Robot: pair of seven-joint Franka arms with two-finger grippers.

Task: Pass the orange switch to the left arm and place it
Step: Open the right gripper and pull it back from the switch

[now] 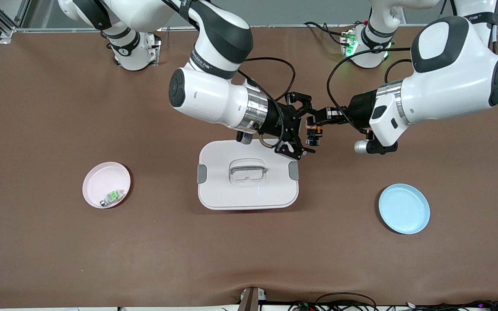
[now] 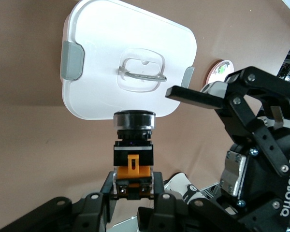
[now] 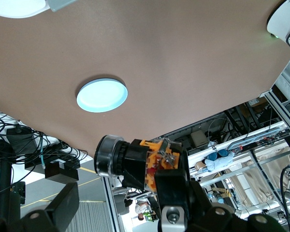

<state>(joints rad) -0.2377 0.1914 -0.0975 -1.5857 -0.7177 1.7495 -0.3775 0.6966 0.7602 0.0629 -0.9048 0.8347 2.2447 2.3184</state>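
- Handover in mid-air: small orange switch [image 1: 314, 133] with black collar and orange-black body, up just off the corner of the big white latched box [image 1: 247, 174], not resting on it.
- Left gripper [image 1: 318, 122] clamped shut on the switch's orange-black body; probably held high to carry it past the lid.
- Right gripper [image 1: 297, 125] beside the switch, fingers spread wide, gripping nothing.
- Pale blue round plate [image 1: 404, 208] bare at the left arm's end, likely the target; pink plate [image 1: 106, 185] holding a green-and-silver part [image 1: 112, 198].
- Left wrist view: body wedged between the pads, box lid below.
- Right wrist view: switch side-on, blue plate beneath.
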